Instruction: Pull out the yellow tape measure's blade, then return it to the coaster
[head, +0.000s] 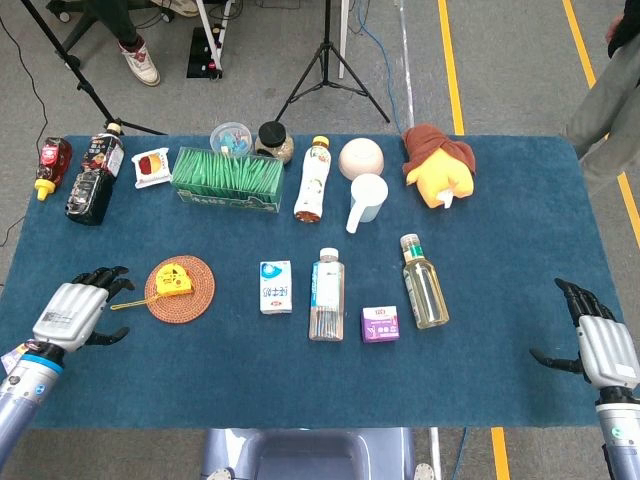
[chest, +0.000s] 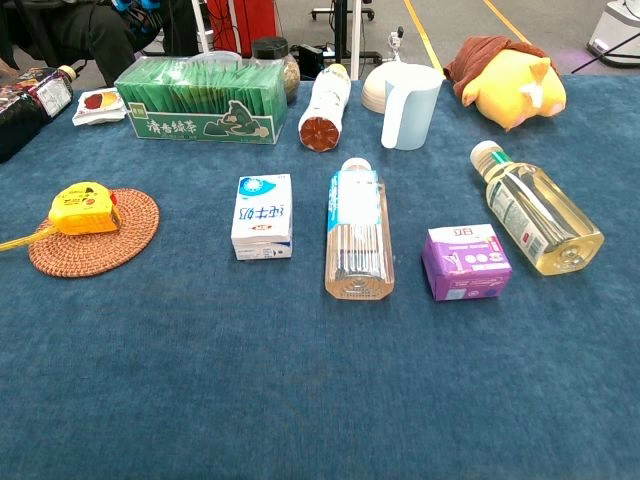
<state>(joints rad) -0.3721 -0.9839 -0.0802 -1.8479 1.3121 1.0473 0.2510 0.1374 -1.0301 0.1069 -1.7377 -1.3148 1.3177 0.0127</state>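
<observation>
Grey floor with yellow lines and a tripod (head: 328, 60) behind; blue table (head: 500, 260) in front. Along the far edge, green tea box (chest: 200, 100), plush (chest: 510, 75), dark bottles (head: 90, 180) at far left, drink bottle (chest: 322, 100) lying end-on, white pitcher (chest: 410, 105).

Mid-table: oil bottle (chest: 535, 210) lying with cap toward far edge, clear water bottle (chest: 358, 240) lying lengthwise toward the robot, white carton (chest: 263, 215), purple box (chest: 465, 262).

Woven coaster (chest: 110, 250) on the left half. Yellow tape (chest: 82, 208) sits on its left part, case long axis roughly across the table. Blade (head: 130, 301) out a short way, running off the coaster's left edge onto the cloth, pointing left and slightly toward the robot.

Left hand (head: 72, 315) just left of the coaster, fingers spread and empty, fingertips near the blade tip; contact cannot be told. Not seen in chest view.

Right hand (head: 600, 345) at near right table edge, fingers apart, empty, well apart from everything.
</observation>
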